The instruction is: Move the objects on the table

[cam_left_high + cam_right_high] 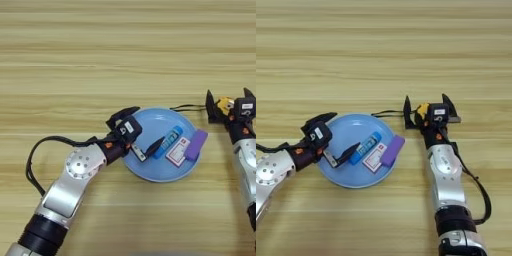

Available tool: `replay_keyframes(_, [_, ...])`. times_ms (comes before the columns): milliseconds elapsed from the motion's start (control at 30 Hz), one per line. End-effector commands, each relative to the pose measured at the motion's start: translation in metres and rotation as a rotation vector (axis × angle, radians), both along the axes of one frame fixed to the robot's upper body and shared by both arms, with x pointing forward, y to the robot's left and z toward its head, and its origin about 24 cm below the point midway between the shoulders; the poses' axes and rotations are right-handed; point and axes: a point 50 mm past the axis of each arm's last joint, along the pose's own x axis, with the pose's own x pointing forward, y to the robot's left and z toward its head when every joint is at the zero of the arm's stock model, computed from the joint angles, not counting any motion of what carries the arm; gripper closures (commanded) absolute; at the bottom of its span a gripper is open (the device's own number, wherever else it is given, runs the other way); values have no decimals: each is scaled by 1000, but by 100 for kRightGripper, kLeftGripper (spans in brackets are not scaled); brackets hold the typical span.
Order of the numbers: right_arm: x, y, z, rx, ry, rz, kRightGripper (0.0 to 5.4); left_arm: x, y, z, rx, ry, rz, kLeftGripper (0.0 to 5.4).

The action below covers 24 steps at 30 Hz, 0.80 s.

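Right eye view: we have the blue tube (366, 147), card (374, 160) and purple block (392, 150) on the plate (341, 131); at three o'clock, our right gripper (426, 112), fingers apart, straddles the tape measure (422, 110); our left gripper (338, 135) gapes over the plate.

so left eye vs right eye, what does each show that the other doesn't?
Left eye only: the left arm's full run from the bottom edge, with its black cable loop.
Right eye only: the right arm's whole forearm and the table beyond it.
Both: plate holding blue tube, card and purple block; left gripper open over the plate; right gripper open around the yellow tape measure.
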Motion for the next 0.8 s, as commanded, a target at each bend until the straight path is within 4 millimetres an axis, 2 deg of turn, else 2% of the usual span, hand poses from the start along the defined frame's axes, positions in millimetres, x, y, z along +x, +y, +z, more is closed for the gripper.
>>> replay_keyframes(33, [-1,1,1,2,7,-5,2,-3,-2,-4,23,22,-13,0])
replay_keyframes(400, [-1,2,2,3,7,-5,2,-4,-7,-20,72,54,-36,0])
replay_keyframes(800, [-1,5,3,8,1,-5,2,-3,-9,-23,109,45,-58,0])
